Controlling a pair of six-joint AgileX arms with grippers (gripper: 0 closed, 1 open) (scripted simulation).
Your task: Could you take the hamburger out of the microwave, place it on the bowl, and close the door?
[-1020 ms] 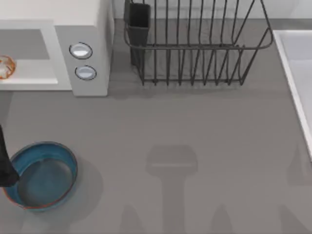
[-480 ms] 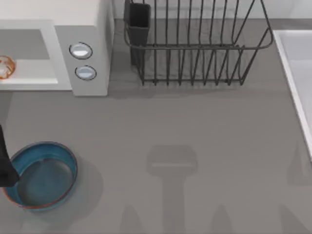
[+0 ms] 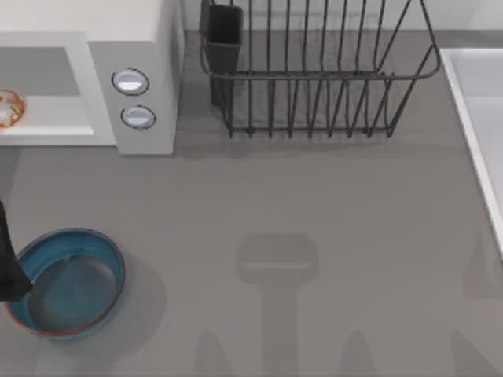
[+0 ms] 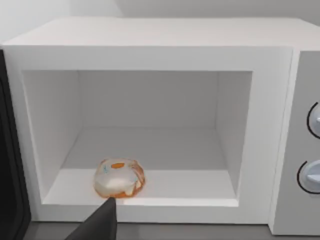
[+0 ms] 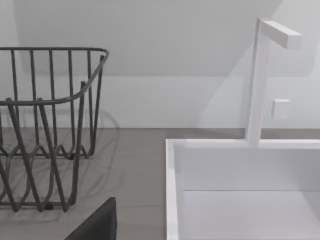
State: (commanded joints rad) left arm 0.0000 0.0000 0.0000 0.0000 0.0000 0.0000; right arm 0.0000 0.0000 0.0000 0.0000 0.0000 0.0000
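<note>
The microwave (image 3: 134, 71) stands at the table's back left with its pale cavity open. The hamburger (image 3: 9, 107), a cream lump with orange patches, lies on the cavity floor near its front edge; the left wrist view shows this hamburger (image 4: 119, 178) straight ahead inside the microwave (image 4: 260, 125). A dark part of my left gripper (image 4: 102, 222) sits just in front of it, outside the cavity. The door's (image 4: 10, 175) dark inner face stands swung out beside the cavity. The blue bowl (image 3: 110, 263) rests at the front left, with my left arm (image 3: 8, 267) over its left rim. My right gripper (image 5: 100, 222) hangs near the sink.
A dark wire dish rack (image 3: 314, 78) with a cutlery cup (image 3: 224, 35) stands at the back middle. A white sink (image 3: 479, 118) runs along the right edge, with its tap (image 5: 257, 80) in the right wrist view. Grey tabletop (image 3: 314, 204) stretches between the bowl and the sink.
</note>
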